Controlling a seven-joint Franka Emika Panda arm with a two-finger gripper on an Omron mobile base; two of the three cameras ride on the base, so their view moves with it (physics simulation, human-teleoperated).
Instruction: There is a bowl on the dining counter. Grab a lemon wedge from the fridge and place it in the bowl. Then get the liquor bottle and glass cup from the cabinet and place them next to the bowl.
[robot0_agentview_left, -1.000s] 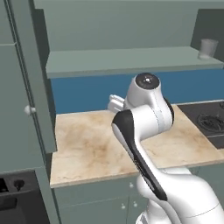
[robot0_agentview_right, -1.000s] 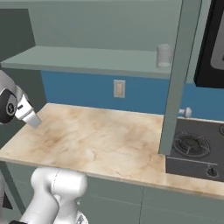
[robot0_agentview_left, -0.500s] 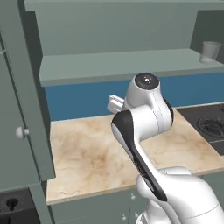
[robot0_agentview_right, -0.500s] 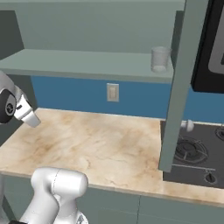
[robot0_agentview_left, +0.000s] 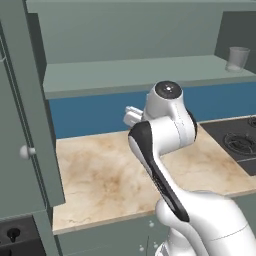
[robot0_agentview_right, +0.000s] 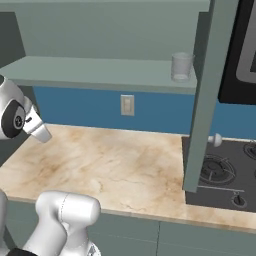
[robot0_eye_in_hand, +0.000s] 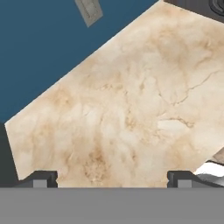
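The cabinet stands open, its two doors swung outward. A clear glass cup stands upright on the right end of its lower shelf. My gripper hangs open over the beige worktop, well below and to the left of the cup, holding nothing. Its fingertips stand far apart. The bowl, the lemon wedge, the fridge, the liquor bottle and the dining counter are out of view.
A beige marbled worktop runs under the cabinet, with a black hob at its right end. A wall socket sits on the blue backsplash. The open right door hangs over the hob's edge.
The whole picture has shifted a little, so the camera has moved with the base. The arm keeps the same pose and the gripper stays open.
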